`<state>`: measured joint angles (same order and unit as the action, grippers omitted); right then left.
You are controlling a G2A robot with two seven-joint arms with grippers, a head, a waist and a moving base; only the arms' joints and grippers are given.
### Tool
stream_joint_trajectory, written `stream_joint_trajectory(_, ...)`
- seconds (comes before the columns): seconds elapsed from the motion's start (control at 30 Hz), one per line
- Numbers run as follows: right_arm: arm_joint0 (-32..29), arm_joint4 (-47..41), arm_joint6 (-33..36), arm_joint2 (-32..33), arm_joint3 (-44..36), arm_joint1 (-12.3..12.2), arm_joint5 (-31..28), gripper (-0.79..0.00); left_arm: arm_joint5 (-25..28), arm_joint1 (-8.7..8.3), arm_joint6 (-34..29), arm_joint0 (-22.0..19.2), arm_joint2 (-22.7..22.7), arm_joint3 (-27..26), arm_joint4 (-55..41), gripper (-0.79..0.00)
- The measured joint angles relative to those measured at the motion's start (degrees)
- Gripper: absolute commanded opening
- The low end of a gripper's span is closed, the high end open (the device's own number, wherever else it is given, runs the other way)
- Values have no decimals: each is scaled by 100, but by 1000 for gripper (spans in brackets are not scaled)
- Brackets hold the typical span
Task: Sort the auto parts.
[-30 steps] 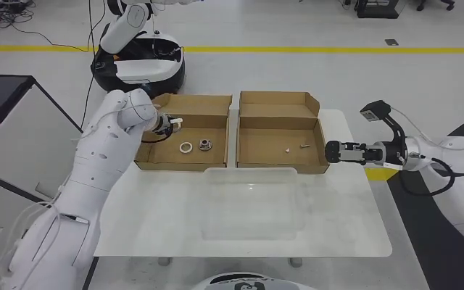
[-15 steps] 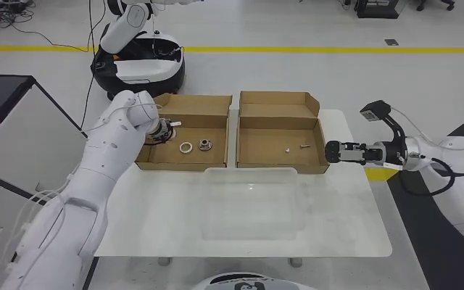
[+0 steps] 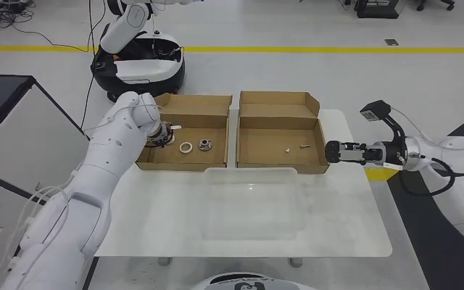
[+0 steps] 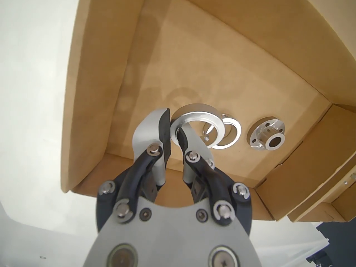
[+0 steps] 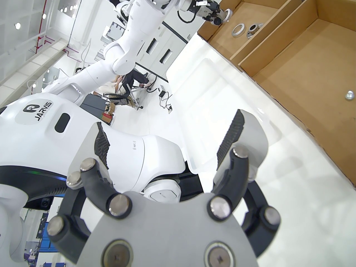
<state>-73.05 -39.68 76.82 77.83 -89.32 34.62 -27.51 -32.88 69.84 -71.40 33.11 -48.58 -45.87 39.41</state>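
Since a second ago the left pincer [image 4: 172, 129] has swung slightly toward 6 o'clock in the top view, carrying the ring [image 4: 194, 119] with it, while the right arm has kept still. That ring is a thick, silvery machined collar with a flat bright face. It is clamped by its wall, one finger outside and one through the bore, and it seems to hang just above the floor of the left box [image 4: 91, 84], near the box's 9 o'clock end. At the ring's 3 o'clock in the top view a second ring [image 3: 186, 147] and a flanged hub [image 3: 205, 144] already lie on that floor. Farther the same way, the right box [image 3: 279, 104] holds two small pale parts [image 3: 288, 151]. Sorting looks well along; by my judgement, what remains is to release this ring beside its likes. A clear tray [image 3: 250, 171] sits on the worktop [image 3: 341, 217] at 6 o'clock of both boxes. The right pincer [image 5: 167, 137] waits at 3 o'clock of the right box, spread wide and holding nothing.
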Motion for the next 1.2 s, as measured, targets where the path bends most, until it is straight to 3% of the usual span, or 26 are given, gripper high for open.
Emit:
stream_joint_trajectory(0.53,0,0,0,0,0,0,0,0,37,53,-37,64,82,41,126,-785)
stream_joint_trajectory(0.73,0,0,0,0,0,0,0,0,-9,119,9,26,154,176,142,-665)
stream_joint_trajectory(0.9,0,0,0,0,0,0,0,0,-26,163,26,-25,184,294,150,-508)
stream_joint_trajectory(1.1,0,0,0,0,0,0,0,0,-42,202,42,-63,188,383,141,-505)
stream_joint_trajectory(1.2,0,0,0,0,0,0,0,0,-39,214,43,-76,182,397,149,-459)
